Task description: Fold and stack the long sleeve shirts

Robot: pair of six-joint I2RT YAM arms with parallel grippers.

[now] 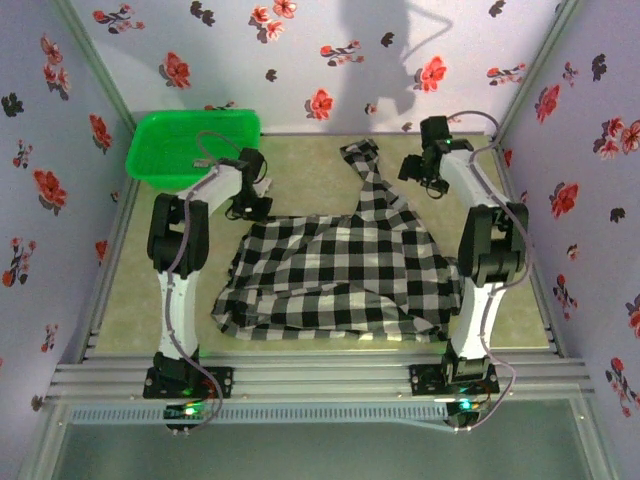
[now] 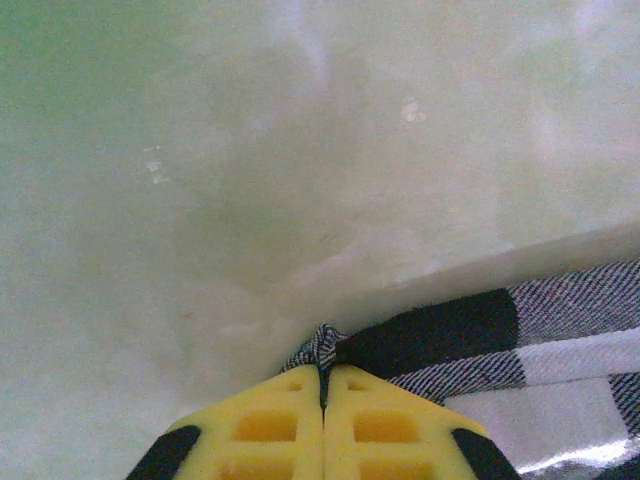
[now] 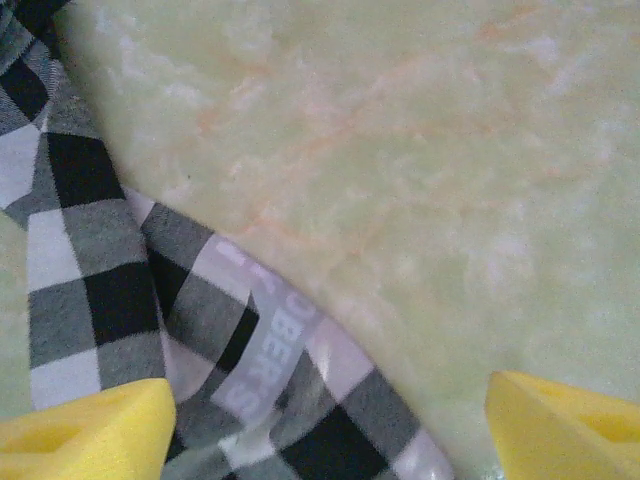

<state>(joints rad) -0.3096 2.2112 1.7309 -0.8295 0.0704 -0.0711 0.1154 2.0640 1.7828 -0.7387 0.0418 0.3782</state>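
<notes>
Grasping for the fold: left end effector (image 2: 322,375) clamps the shirt (image 1: 340,275) corner; right end effector (image 3: 325,400), open over the sleeve (image 3: 90,260), should close next.

One high rear overhead view; two wrist cameras close over the shared shirt (image 1: 340,270), probably steeply downward.

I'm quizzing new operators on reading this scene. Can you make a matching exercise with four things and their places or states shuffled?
Things:
1. left gripper
2. right gripper
3. checked shirt
4. green basket

Places or states:
A. far-left corner of the table
B. open, above checked cloth
C. shut on the shirt's edge
D. spread across the middle

Pairs: 1-C, 2-B, 3-D, 4-A
</notes>
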